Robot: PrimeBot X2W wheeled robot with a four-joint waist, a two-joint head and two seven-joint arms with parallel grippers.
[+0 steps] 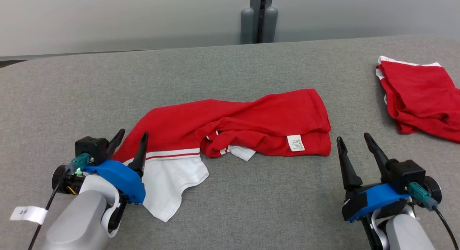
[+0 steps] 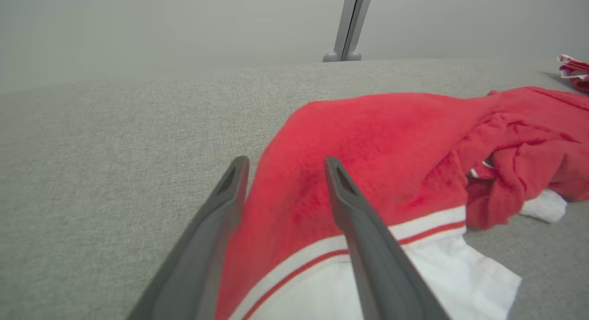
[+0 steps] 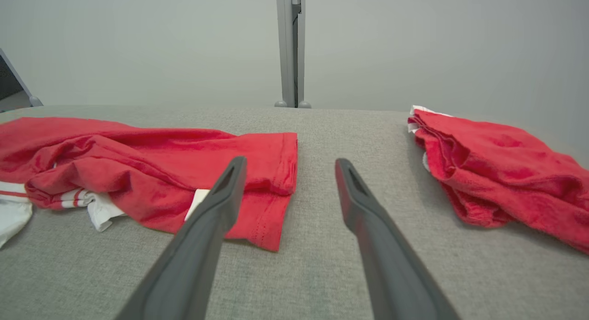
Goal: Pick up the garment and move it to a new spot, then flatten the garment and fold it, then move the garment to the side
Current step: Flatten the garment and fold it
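The red-and-white garment (image 1: 251, 115) lies crumpled on the grey worktop (image 1: 230, 207), its long axis running left to right. Its white sleeve (image 1: 169, 181) points toward the near left, and its hem, with a white care label (image 1: 295, 142), ends at the right. The left gripper (image 1: 133, 132) stands open, its fingers astride the garment's left edge. The right gripper (image 1: 352, 137) is open too, just right of the hem and not touching it. A second red garment (image 1: 420, 95) lies folded at the far right.

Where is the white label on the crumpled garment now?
In the head view, the label lies at the right end of the garment, just left of the right gripper.
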